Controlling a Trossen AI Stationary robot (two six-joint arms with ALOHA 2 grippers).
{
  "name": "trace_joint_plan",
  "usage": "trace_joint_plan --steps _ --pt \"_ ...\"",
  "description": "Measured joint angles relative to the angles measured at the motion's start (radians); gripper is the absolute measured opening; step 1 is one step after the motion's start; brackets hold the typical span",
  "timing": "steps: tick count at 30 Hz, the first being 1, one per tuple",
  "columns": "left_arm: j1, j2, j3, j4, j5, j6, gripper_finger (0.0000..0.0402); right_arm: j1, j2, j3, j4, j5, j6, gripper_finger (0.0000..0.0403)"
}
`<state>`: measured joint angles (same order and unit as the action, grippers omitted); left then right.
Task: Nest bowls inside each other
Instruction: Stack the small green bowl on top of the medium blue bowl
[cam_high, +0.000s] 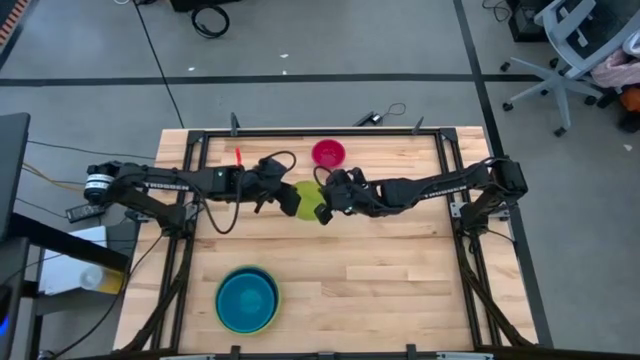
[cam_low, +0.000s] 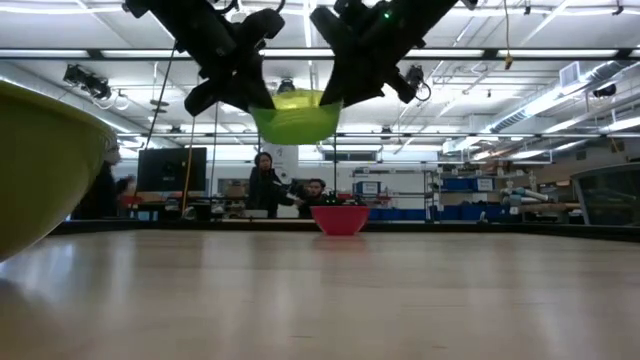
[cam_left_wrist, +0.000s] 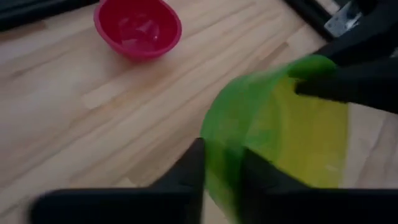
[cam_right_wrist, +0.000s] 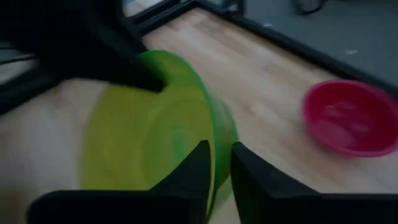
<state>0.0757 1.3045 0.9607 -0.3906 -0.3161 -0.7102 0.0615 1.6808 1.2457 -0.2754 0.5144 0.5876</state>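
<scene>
Two pincers meet above the middle of the table, both pinching one small green bowl (cam_high: 309, 200), held in the air. Left pincer (cam_high: 287, 203) has its fingers on either side of the rim; right pincer (cam_high: 327, 207) grips the opposite rim likewise. Pink bowl (cam_high: 328, 153) sits near the far edge (upright). A blue bowl stacked inside a larger yellow-green bowl rests near the near-left corner.
</scene>
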Motion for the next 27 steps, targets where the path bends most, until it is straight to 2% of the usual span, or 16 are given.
trace_joint_plan --steps 2,5,7,10,12,18,22,27 --pt "0.002 -0.001 0.000 -0.031 0.000 0.035 0.0015 -0.003 -0.011 0.001 0.019 -0.037 0.020 0.0085" --pt "0.018 -0.005 0.001 -0.129 0.051 0.061 0.0008 -0.021 -0.042 0.001 0.034 -0.054 0.037 0.0116" --pt "0.028 -0.004 -0.002 -0.200 0.109 0.071 0.0004 -0.044 -0.064 0.001 0.033 -0.013 0.032 0.0134" --pt "0.016 -0.035 -0.002 -0.241 0.222 0.074 0.0003 -0.105 -0.077 0.001 0.018 0.109 0.028 0.0150" --pt "-0.001 -0.073 -0.001 -0.267 0.303 0.076 0.0002 -0.167 -0.070 0.001 -0.011 0.135 0.041 0.0153" --pt "-0.104 -0.210 -0.001 -0.481 0.470 0.041 0.0001 -0.402 -0.017 0.000 -0.112 -0.092 0.226 0.0153" --pt "-0.229 -0.258 -0.001 -0.602 0.475 -0.046 0.0001 -0.508 0.022 0.000 -0.163 -0.151 0.258 0.0153" --pt "-0.397 -0.215 -0.001 -0.602 0.476 -0.118 0.0001 -0.600 0.094 0.001 -0.176 -0.280 0.259 0.0153"
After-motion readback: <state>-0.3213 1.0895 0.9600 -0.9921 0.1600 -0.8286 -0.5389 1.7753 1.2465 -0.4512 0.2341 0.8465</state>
